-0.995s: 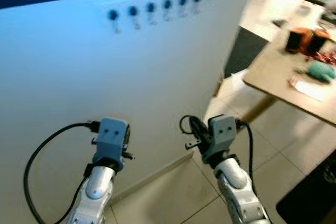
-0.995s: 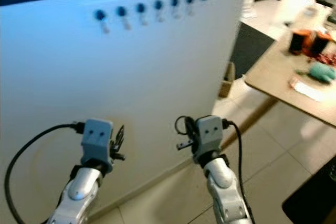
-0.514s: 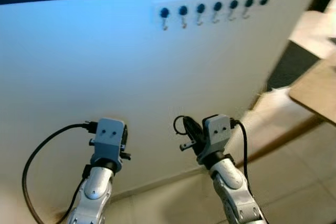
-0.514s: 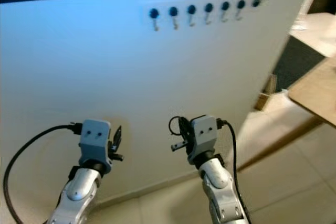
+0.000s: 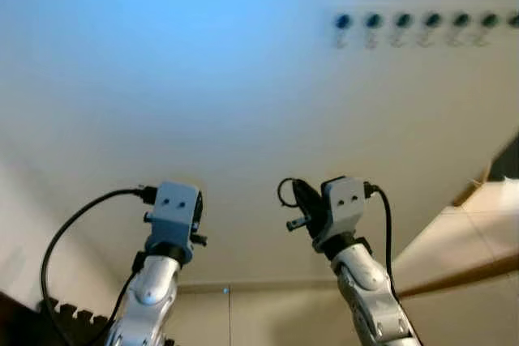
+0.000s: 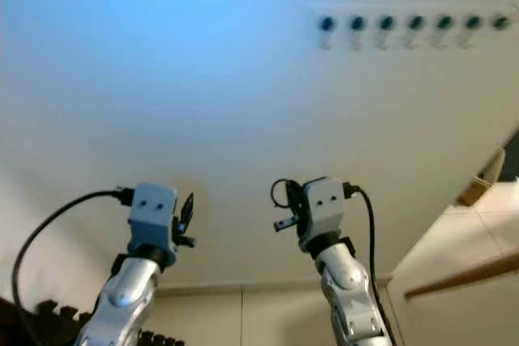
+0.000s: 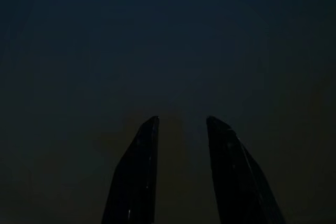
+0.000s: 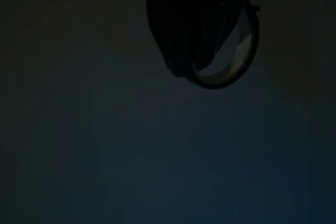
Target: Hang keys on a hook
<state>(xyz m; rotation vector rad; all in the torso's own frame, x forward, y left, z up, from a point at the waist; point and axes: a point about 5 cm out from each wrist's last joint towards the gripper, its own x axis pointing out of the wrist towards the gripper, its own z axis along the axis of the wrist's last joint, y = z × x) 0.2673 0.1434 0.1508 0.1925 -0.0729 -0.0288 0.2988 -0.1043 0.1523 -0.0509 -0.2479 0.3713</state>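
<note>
A row of several dark-knobbed hooks [image 5: 428,22] sits high on the white wall [image 5: 203,95], up and to the right of both arms. My right gripper [image 5: 297,192] is raised in front of the wall's lower part, shut on a metal key ring [image 5: 284,193]. In the right wrist view the fingers [image 8: 178,30] pinch the ring [image 8: 231,64]. My left gripper [image 6: 186,210] is held up at the same height, well left of the hooks, and in the left wrist view its gripper [image 7: 181,125] is open and holds nothing.
Pale tiled floor [image 5: 454,249] and a wooden strip [image 5: 462,277] lie at lower right. A dark gap [image 5: 509,160] opens at the wall's right end. A black ridged object [image 5: 69,313] sits at lower left.
The camera has swung left: the hooks slid toward the picture's right edge and the wooden table has gone out of view. Both arms keep the same pose, the ring still held.
</note>
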